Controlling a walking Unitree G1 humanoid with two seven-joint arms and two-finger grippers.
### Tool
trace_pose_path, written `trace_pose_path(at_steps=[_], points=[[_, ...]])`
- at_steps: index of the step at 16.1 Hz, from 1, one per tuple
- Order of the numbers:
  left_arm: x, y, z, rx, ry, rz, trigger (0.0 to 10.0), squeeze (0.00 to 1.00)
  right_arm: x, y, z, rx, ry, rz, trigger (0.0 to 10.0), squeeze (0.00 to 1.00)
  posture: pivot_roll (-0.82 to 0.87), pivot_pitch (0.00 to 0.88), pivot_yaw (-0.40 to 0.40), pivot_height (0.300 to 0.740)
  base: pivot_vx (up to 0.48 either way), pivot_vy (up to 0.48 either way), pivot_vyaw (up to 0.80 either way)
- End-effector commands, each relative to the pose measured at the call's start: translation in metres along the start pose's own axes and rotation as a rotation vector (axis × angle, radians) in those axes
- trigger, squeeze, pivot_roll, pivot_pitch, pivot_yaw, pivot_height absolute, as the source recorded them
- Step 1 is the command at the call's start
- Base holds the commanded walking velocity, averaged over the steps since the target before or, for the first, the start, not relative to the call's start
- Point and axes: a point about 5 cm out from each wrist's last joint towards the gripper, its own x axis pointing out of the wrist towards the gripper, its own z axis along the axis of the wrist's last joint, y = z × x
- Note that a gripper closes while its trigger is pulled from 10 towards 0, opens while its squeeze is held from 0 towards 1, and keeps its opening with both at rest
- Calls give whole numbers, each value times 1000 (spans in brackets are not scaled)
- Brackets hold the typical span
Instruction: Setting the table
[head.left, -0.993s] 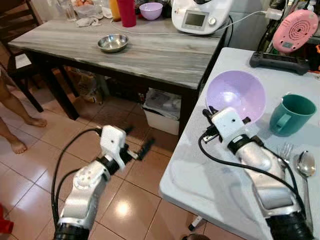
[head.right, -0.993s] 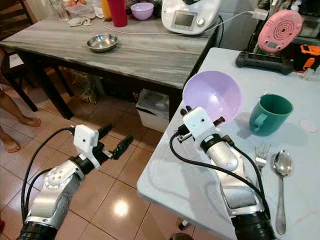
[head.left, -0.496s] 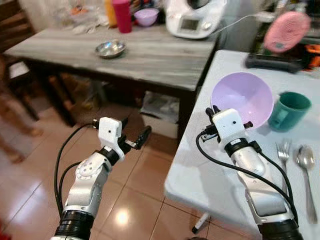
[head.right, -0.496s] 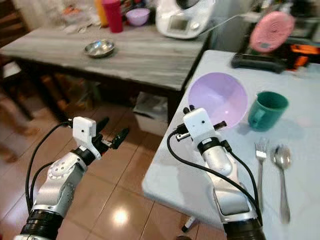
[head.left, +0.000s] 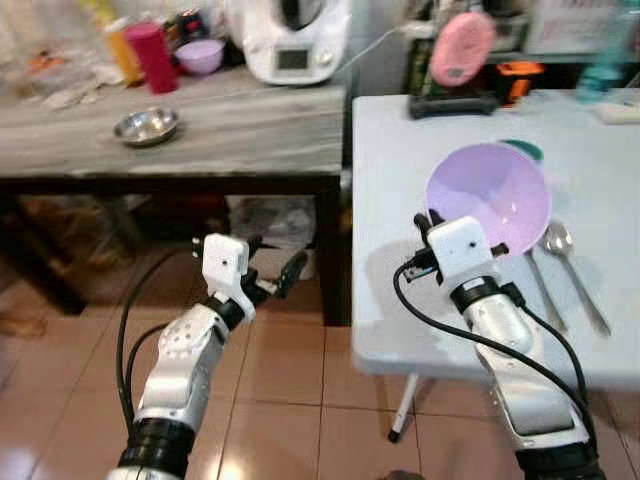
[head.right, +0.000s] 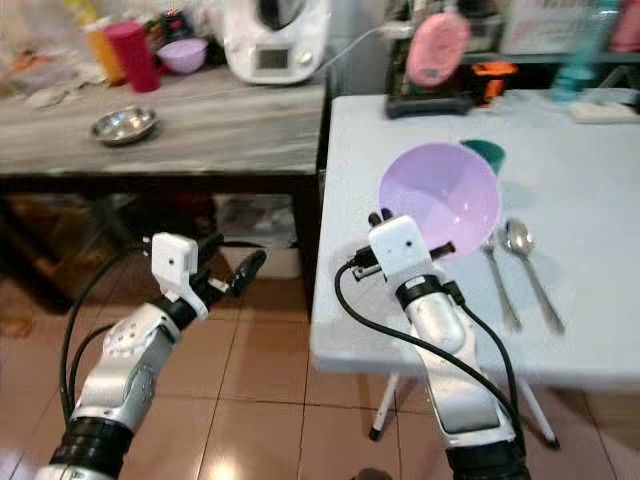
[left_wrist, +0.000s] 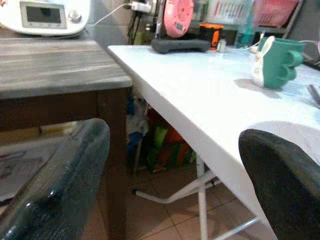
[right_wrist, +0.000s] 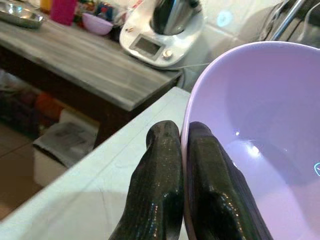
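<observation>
The view has swung since a second ago, so the white table (head.left: 400, 300) now fills the right of the frame; the right gripper (right_wrist: 182, 150) still pinches the lavender bowl (head.left: 490, 195) by its near rim, fingers closed on it, bowl empty and tilted above the table at centre right, likely about to be set down; the left gripper (head.left: 275, 280), lower left, gapes wide, empty; beyond, fork (head.left: 545, 290), spoon (head.left: 570, 265) and, upper left, an empty steel bowl (head.left: 146, 126).

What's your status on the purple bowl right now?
Right end effector shut on lilac bowl rim, bowl held over white table. Left end effector open, idle over floor. Green mug, fork, spoon close beside the bowl.
</observation>
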Motion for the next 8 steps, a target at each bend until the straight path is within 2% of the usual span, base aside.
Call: trace_pose_path(at_steps=[1, 8], points=[[-7, 9, -1, 16, 11, 43, 10000, 0, 2, 8, 9, 14, -42, 31, 10000, 0, -296, 74, 88, 740, 0, 428, 0], [-4, 3, -4, 5, -3, 59, 10000, 0, 1, 8, 13, 21, -69, 45, 10000, 0, -300, 69, 87, 740, 0, 462, 0]])
